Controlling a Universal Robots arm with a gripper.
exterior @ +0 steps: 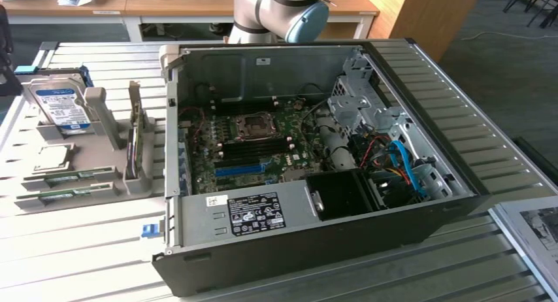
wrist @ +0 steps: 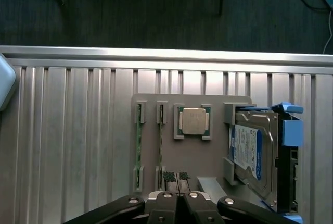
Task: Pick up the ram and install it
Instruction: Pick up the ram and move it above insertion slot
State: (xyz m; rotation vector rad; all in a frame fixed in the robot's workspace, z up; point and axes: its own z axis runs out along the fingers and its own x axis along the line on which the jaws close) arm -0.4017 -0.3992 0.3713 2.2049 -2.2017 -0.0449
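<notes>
Clenched on nothing, the pincer (wrist: 176,178) of a Universal Robots arm (exterior: 277,11) hangs over the edge of a grey parts holder (wrist: 208,156), its black fingertips (wrist: 168,176) pressed together. The ram (wrist: 138,146), a thin green stick, sits on edge in the holder's outermost pair of slots, well clear of the pincer. A second ram stick (wrist: 160,143) stands in the slots just beside it, one end near the closed tips. A square processor (wrist: 193,121) lies in a frame between that second stick and a silver hard drive (wrist: 252,151) with a blue-and-white label, which stands in its own bracket. In the exterior view the holder rests on a slatted metal bench (exterior: 78,250) at the exterior view's left, just beside an open black computer case (exterior: 288,250) lying on its side. Inside the case the green motherboard (exterior: 253,151) lies exposed, a blue slot (exterior: 237,169) nearer the camera than its central socket (exterior: 255,123). A metal drive cage (exterior: 357,99) and blue cables (exterior: 401,165) sit toward the exterior view's right.
</notes>
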